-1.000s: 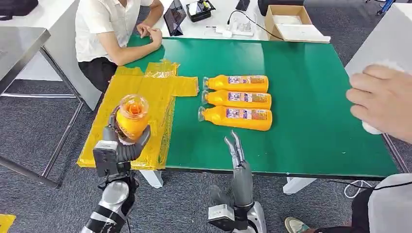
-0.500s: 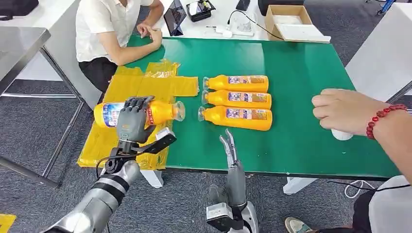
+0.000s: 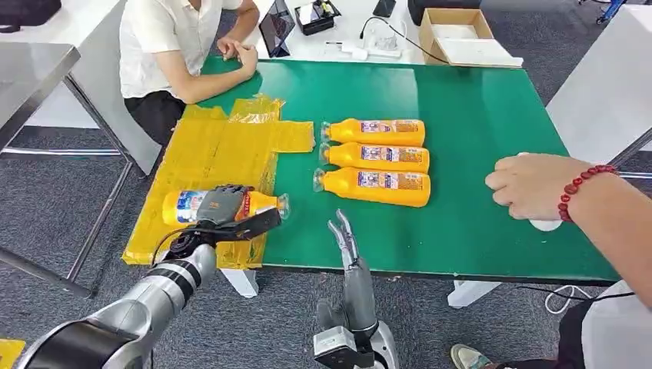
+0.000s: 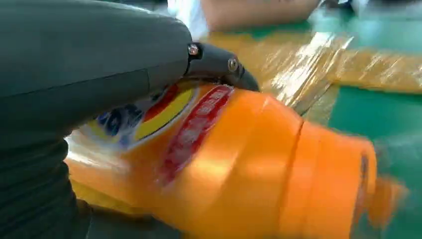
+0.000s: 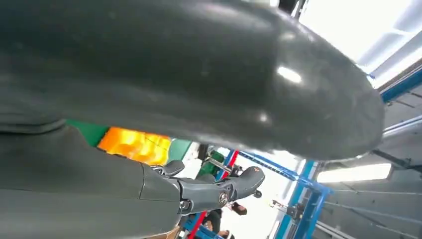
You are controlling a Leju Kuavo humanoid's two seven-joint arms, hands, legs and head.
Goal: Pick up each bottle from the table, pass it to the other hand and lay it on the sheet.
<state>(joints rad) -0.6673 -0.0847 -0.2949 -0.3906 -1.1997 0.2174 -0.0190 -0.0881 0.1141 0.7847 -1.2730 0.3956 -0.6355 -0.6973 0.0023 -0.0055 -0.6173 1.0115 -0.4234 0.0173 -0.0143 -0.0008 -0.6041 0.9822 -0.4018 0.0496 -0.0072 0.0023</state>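
Head view shows you the left hand (image 3: 220, 206) wrapped over the middle of an orange juice bottle (image 3: 184, 206), its dark fingers curled across the label from above. That bottle lies on its side, cap pointing toward the robot's right, over the near part of the yellow plastic sheet (image 3: 215, 154), close to the table's front edge; you cannot tell whether it is resting on the sheet or just above it. In the left wrist view you see the same bottle (image 4: 239, 164) tight under the hand (image 4: 84, 74), the red and blue label running beneath the thumb and the neck blurred beyond it.

Your right hand (image 3: 344, 240) stands upright just in front of the table's near edge, between the held bottle and the row of bottles, fingers straight and close together, holding nothing. From the right wrist view the hand (image 5: 149, 74) looks the same, with a dark fingertip reaching out into free air.

Further out on the green table (image 3: 477, 108) lie three more orange juice bottles (image 3: 375, 160), side by side and touching, caps toward the sheet. A person's hand (image 3: 530, 184) with a red bead bracelet (image 3: 580, 191) rests on the table's right side over something white. Another person in a white shirt (image 3: 165, 46) sits at the far left corner, forearms on the table. A cardboard box (image 3: 457, 34) stands past the far edge.
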